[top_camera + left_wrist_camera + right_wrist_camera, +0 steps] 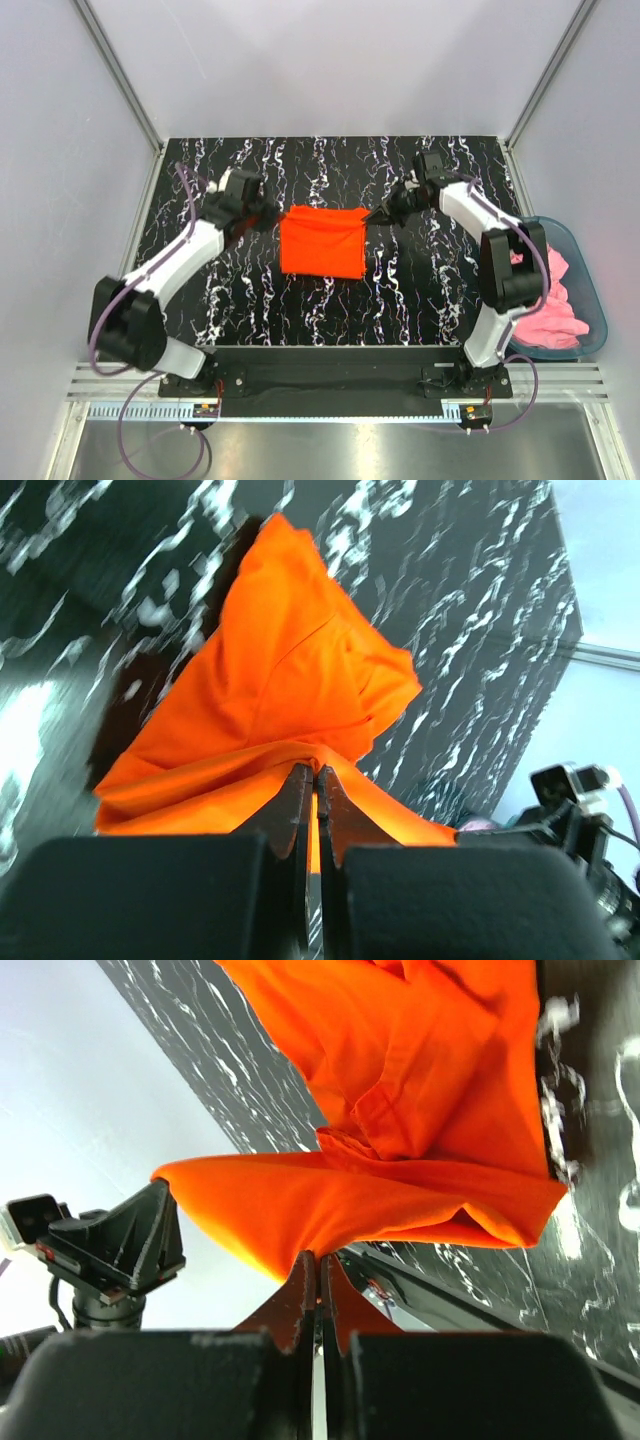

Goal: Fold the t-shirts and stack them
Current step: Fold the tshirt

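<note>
The orange-red t-shirt (322,242) is a partly folded rectangle in the middle of the black marbled table (240,300). My left gripper (272,214) is shut on its upper left corner, and my right gripper (374,216) is shut on its upper right corner. In the left wrist view the orange cloth (270,680) bunches up from the pinched jaws of the left gripper (314,772). The right wrist view shows the cloth (400,1110) draped from the tips of the right gripper (320,1256), its edge lifted off the table. The pink t-shirt (550,300) lies crumpled in a bin at the right.
A blue-grey plastic bin (592,290) stands beside the table's right edge and holds the pink cloth. White walls and metal posts enclose the table on three sides. Both arm bases sit on the rail at the near edge (330,375).
</note>
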`<state>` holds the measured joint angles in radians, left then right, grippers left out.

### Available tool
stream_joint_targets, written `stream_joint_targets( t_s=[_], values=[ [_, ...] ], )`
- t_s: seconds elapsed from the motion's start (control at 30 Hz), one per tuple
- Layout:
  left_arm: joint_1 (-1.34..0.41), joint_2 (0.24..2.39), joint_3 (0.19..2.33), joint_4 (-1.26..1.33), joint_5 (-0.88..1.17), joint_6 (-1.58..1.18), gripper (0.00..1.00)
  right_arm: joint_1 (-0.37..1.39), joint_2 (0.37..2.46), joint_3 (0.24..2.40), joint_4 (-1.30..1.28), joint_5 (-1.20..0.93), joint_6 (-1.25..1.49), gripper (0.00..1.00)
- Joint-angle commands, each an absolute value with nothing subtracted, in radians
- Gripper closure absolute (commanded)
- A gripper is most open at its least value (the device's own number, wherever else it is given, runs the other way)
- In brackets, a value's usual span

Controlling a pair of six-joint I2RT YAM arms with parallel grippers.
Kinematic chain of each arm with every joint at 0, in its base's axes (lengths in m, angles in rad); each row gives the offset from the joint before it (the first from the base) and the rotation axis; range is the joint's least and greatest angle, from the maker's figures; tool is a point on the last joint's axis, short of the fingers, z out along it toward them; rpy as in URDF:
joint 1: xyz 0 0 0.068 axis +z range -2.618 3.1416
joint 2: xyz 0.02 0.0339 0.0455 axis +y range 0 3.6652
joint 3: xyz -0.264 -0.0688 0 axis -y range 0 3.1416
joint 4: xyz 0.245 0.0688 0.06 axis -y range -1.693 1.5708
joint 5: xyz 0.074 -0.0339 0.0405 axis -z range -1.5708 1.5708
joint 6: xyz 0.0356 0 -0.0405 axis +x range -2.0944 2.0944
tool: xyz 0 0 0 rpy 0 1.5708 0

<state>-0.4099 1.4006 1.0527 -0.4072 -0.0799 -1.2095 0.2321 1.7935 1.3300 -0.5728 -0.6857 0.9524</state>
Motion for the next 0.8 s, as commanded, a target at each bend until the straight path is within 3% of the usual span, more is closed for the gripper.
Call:
stream_joint_targets(
  t_s=[0.0, 0.33, 0.53, 0.77],
  values=[
    [-0.353, 1.497, 1.19, -0.307, 0.061, -1.091, 1.0, 0.209, 1.87, 1.442, -0.581, -0.752, 0.917, 1.0],
    [-0.288, 1.813, 1.445, -0.296, 0.216, -0.921, 1.0, 0.166, 2.046, 1.575, -0.581, -0.784, 0.904, 1.0],
    [-0.282, 1.757, 1.413, -0.304, 0.21, -0.925, 1.0, 0.167, 2.002, 1.531, -0.586, -0.799, 0.902, 1.0],
    [-0.296, 1.534, 1.166, -0.301, 0.232, -0.986, 1.0, 0.178, 1.814, 1.333, -0.601, -0.778, 0.891, 1.0]
  ],
)
